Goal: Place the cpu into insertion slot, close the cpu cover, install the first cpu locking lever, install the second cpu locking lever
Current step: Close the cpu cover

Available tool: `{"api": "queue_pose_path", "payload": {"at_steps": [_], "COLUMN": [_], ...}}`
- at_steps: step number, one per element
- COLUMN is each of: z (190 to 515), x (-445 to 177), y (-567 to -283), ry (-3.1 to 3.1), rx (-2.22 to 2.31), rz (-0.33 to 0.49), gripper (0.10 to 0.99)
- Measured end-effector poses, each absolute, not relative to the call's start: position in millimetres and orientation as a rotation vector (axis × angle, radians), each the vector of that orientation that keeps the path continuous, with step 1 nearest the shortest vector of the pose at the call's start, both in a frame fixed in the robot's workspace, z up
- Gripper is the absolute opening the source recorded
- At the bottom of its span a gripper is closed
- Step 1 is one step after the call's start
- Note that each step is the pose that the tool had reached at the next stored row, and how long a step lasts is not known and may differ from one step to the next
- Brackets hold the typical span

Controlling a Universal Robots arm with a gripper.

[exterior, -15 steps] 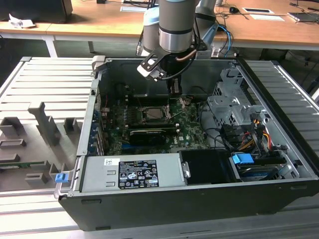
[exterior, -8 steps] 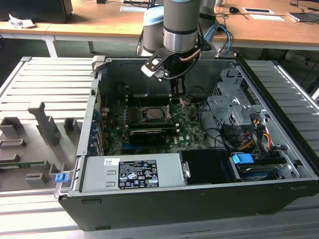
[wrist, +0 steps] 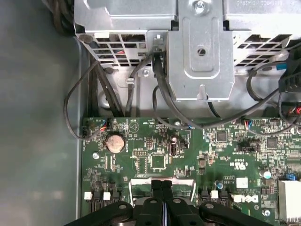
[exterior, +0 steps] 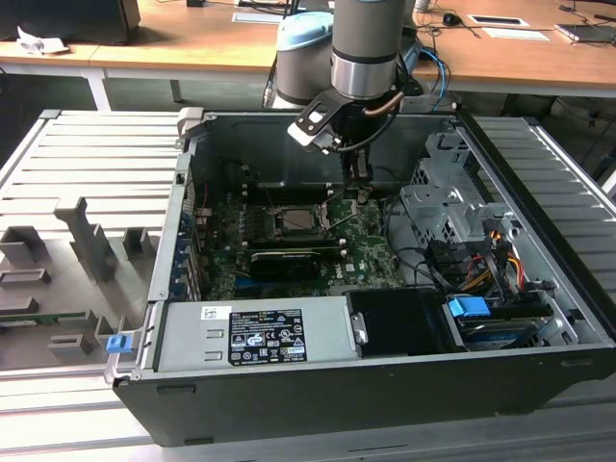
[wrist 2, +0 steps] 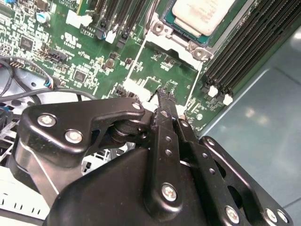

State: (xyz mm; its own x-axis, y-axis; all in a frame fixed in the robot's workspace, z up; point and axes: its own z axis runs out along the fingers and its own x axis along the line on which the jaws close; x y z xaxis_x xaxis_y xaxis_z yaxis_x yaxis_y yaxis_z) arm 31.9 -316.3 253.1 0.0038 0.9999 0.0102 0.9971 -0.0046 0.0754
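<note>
The cpu (wrist 2: 202, 13), a pale silver square, lies in the insertion slot (exterior: 298, 219) on the green board (wrist: 155, 141). A thin metal frame (wrist 2: 184, 34), which looks like the cpu cover, stands open, reaching away from it toward my gripper. My gripper (exterior: 358, 195) hangs low over the board, just to the exterior view's right of the slot. Its black fingers are shut together with nothing between them, as both wrist views show: gripper (wrist 2: 164, 92), gripper (wrist: 162, 181). The locking levers cannot be made out clearly.
Memory slots (wrist 2: 244, 42) flank the socket. A long black card (exterior: 289, 258) lies in front of it. A metal drive cage (wrist: 197, 47) and black cables (wrist: 160, 94) stand to the exterior view's right. The power supply (exterior: 255, 332) fills the case front. A grey tray (exterior: 77, 260) sits outside the case.
</note>
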Motion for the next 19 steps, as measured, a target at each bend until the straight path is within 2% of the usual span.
{"api": "queue_pose_path", "payload": {"at_steps": [19], "z": [252], "x": [46], "y": [-316], "ry": [2.183], "rx": [2.192], "rz": [0.093], "gripper": [0.106]}}
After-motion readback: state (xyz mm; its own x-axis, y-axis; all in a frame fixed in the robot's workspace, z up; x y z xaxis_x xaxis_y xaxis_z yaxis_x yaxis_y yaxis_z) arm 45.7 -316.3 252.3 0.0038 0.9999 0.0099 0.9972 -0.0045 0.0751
